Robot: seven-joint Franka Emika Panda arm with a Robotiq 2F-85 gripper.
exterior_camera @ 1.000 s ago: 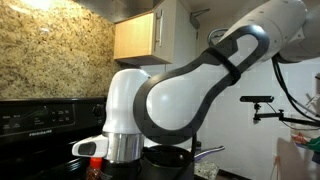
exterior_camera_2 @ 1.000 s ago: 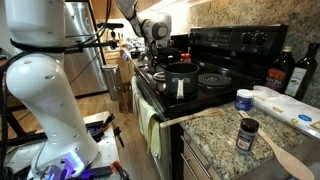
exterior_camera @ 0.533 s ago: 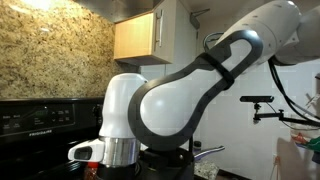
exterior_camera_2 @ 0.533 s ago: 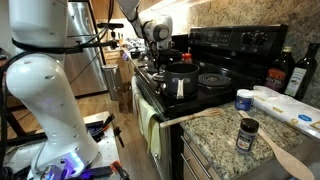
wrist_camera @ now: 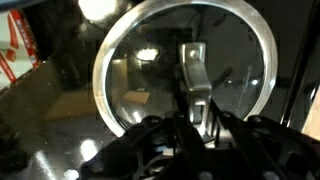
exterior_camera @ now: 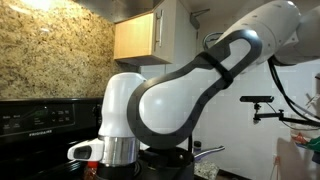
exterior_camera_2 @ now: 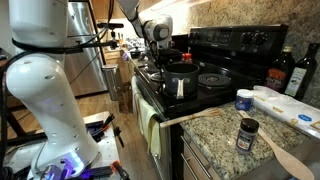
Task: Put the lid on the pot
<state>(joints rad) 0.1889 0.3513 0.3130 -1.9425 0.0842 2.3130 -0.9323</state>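
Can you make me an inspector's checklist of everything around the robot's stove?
Surface: black stove top, with a speckled stone counter beside it.
Job's things: the pot sits on the stove; the lid fills the wrist view, under the gripper.
Clutter: small dark jar, wooden spoon and two bottles on the counter; red-capped jar near the arm.
Gripper: the gripper is over the lid's middle; it is nearly shut, gripping the lid's handle.
Cables: black cable hanging behind the arm.
Surroundings: wooden cabinet, speckled wall.
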